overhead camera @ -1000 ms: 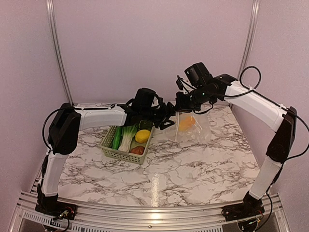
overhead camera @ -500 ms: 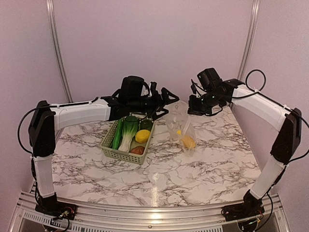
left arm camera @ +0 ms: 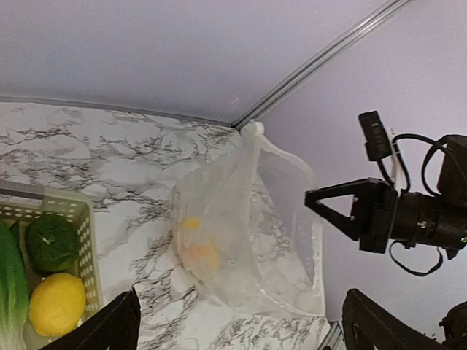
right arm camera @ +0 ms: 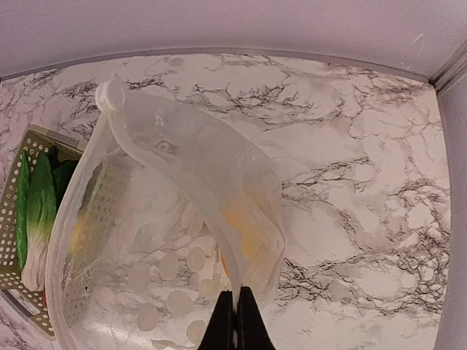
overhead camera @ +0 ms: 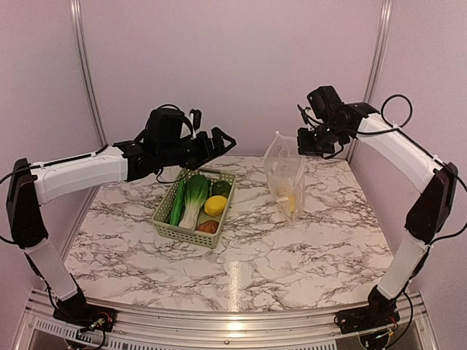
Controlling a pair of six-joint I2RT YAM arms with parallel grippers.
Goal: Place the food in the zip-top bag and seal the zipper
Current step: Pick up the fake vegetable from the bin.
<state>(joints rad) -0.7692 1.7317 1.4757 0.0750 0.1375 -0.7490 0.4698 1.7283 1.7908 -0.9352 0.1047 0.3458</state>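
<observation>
On the desk (overhead camera: 306,255) the pale green basket (overhead camera: 181,235) holds green vegetables (overhead camera: 191,197), a yellow fruit (overhead camera: 214,205) and a brown piece (overhead camera: 208,227), the left hand (overhead camera: 217,138) gapes empty above its far end, and the clenched right hand (overhead camera: 303,141) pinches the upper edge of the hanging zip-top bag (overhead camera: 281,164), orange fruit (overhead camera: 292,202) inside.

I work in a lab test cell: bare lilac walls (overhead camera: 241,65), aluminium frame rails (overhead camera: 87,73), a marble-print table (overhead camera: 306,251).
</observation>
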